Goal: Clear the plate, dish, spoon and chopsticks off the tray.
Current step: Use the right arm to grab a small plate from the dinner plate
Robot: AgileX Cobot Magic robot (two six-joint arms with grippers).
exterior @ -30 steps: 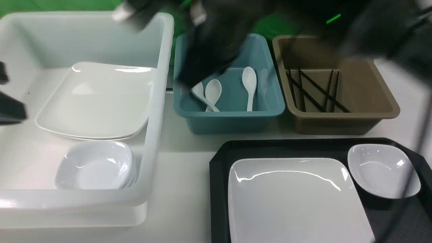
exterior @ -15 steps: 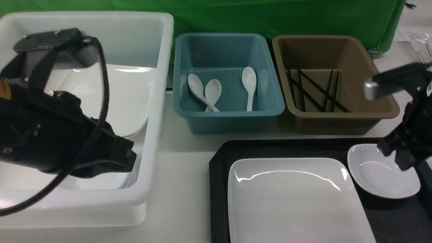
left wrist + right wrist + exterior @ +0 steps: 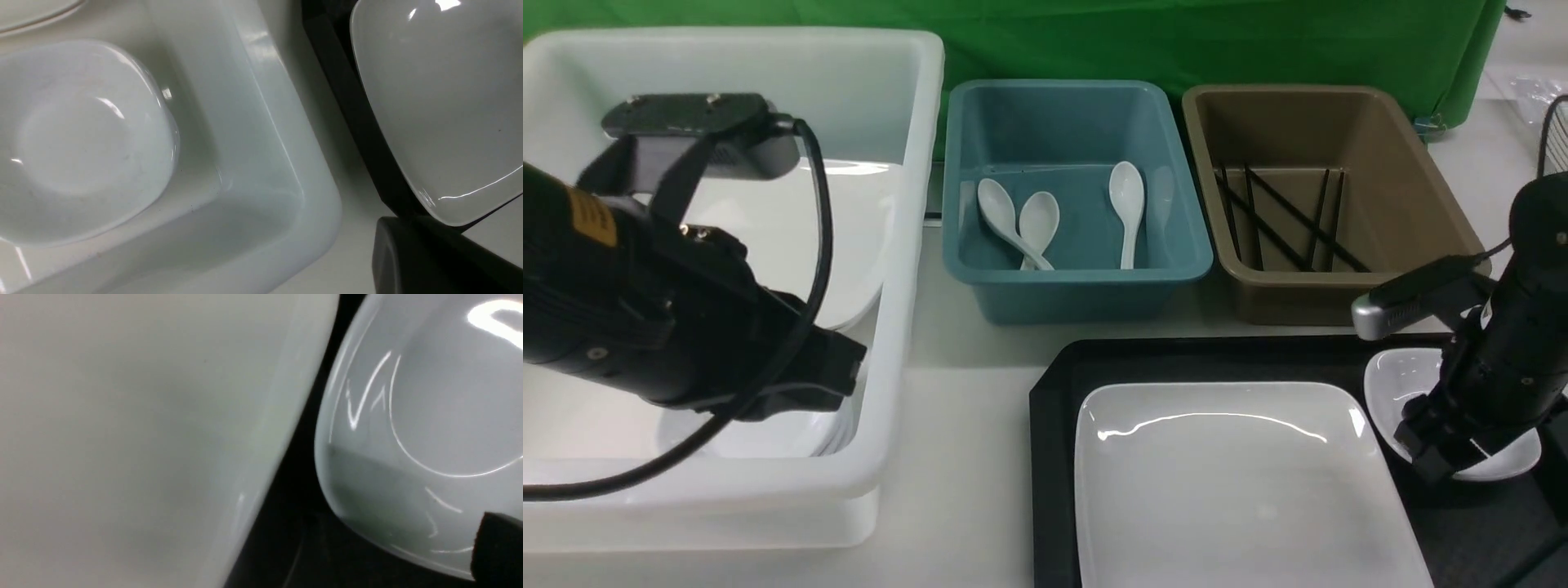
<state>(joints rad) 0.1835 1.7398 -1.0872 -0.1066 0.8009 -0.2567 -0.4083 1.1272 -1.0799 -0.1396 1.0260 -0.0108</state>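
Plate (image 3: 1241, 482): lying flat on the tray (image 3: 1054, 392), left side. Dish (image 3: 1396, 380): sitting in the tray's far right corner under the right gripper (image 3: 1433, 453), claw spread impossible to tell. Left gripper (image 3: 841, 377): hovering left of the tray, claw closed together

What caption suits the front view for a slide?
Right gripper at the small dish beside the plate on the tray; spoons in the blue bin, chopsticks in the brown bin.
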